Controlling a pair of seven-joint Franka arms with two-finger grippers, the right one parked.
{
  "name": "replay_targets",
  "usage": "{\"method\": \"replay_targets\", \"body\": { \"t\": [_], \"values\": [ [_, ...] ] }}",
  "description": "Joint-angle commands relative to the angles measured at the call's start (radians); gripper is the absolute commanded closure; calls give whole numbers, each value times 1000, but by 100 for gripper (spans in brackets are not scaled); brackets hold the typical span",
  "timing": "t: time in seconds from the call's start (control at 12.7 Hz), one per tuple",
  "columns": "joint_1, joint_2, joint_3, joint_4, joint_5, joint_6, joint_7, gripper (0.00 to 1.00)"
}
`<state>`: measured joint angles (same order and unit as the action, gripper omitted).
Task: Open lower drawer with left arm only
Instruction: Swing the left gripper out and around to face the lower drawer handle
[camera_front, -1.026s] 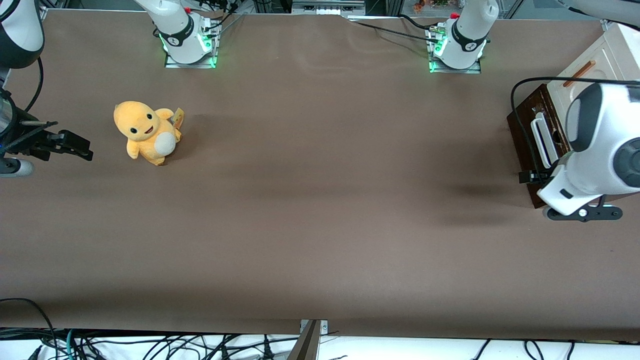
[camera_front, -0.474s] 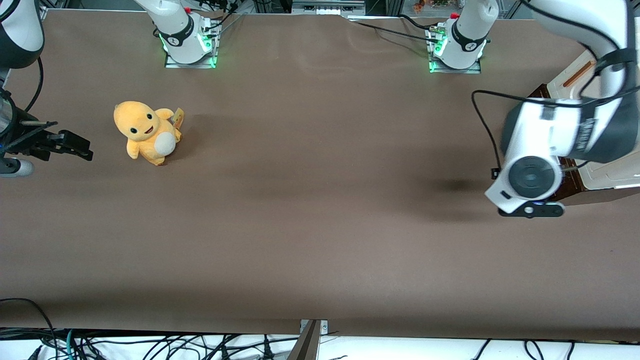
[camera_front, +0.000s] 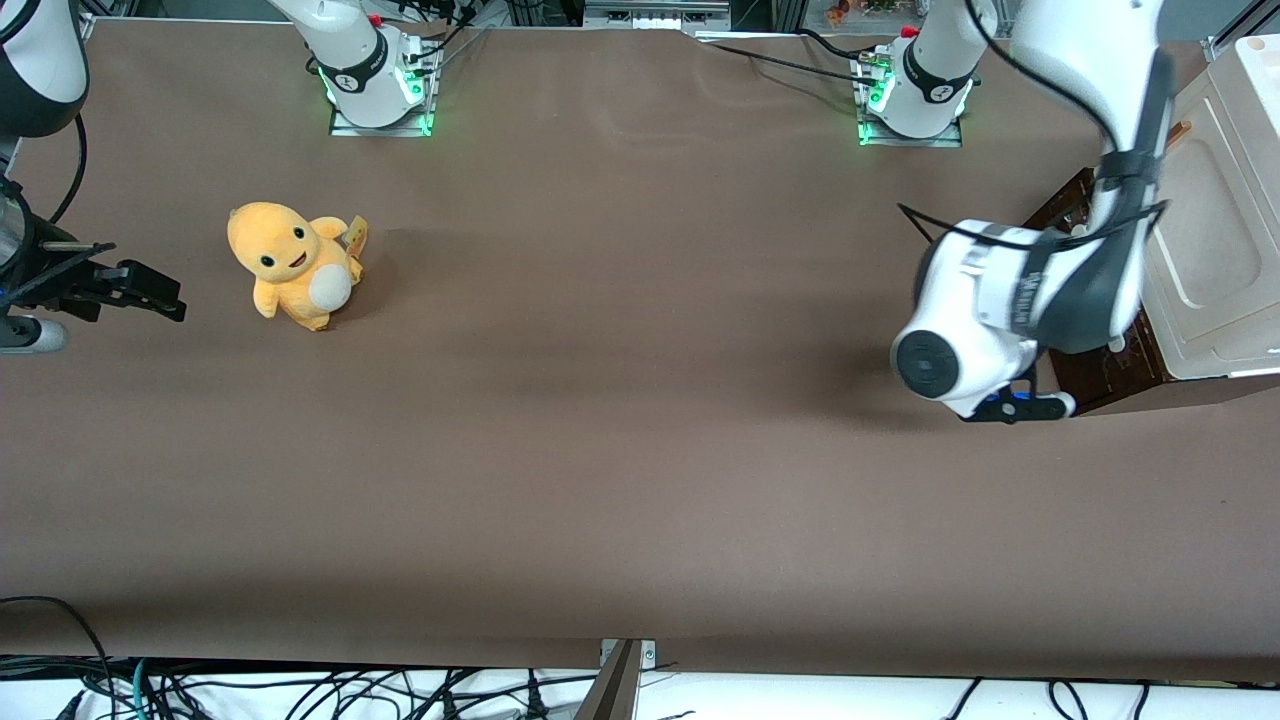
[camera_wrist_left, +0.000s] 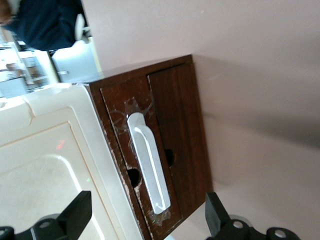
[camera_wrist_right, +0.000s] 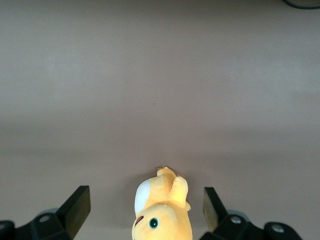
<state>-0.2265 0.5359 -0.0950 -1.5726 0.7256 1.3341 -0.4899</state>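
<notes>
Shifted toward table centre: left arm (camera_front: 1010, 300), gripper (camera_wrist_left: 147, 220) facing lower drawer (camera_wrist_left: 172, 145), jaws spread wide, empty. Drawer shut, at working arm's end of brown table (camera_front: 600, 450).

Bright, even light falls from above. The left arm (camera_front: 1010, 300) looks blurry and drops a soft shadow on the table (camera_front: 600, 480).

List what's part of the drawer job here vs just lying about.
Job:
- lower drawer, shut, no handle
- left arm
- gripper, open, in front of the upper drawer's handle, not touching it

Lying about:
- yellow plush toy, toward the parked arm's end of the table
- cream panel above the drawer
</notes>
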Motion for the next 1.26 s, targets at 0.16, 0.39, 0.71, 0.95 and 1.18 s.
{"method": "replay_targets", "body": {
  "t": [0.16, 0.39, 0.71, 0.95, 1.18],
  "values": [
    [-5, 2, -18, -95, 73, -32, -159, 0],
    [-5, 4, -23, -165, 115, -32, -222, 0],
    [-7, 18, -25, -245, 175, -32, -311, 0],
    [-5, 25, -25, -268, 179, -30, -341, 0],
    [-1, 39, -25, -311, 236, -30, -407, 0]
  ]
}}
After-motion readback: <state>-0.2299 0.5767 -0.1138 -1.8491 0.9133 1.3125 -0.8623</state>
